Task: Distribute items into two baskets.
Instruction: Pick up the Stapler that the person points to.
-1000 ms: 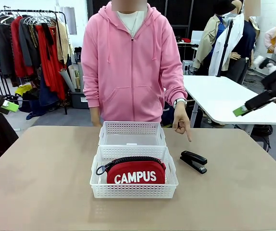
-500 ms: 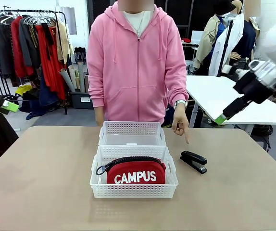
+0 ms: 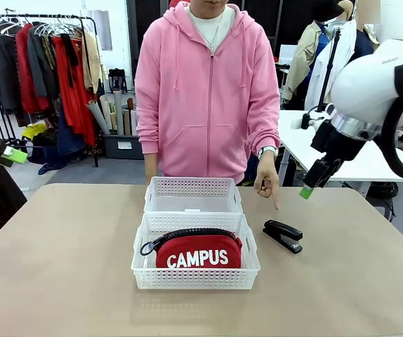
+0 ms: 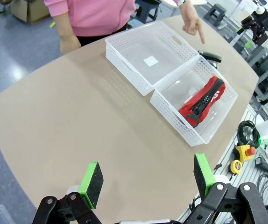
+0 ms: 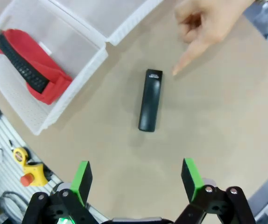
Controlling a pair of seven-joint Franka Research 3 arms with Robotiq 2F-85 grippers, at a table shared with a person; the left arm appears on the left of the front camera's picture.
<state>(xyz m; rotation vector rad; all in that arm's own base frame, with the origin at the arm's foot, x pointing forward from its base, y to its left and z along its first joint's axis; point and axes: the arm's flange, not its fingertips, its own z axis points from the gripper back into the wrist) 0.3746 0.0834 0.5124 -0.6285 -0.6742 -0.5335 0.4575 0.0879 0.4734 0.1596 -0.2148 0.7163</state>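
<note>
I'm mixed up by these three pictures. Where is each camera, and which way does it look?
Front: robot's side, facing across the table at the person; right arm shows.
Left wrist: high over the table, looking down at both baskets; left jaws open below.
Right wrist: above the stapler, looking down; right jaws open below.
All three share the red pouch and pointing hand.
</note>
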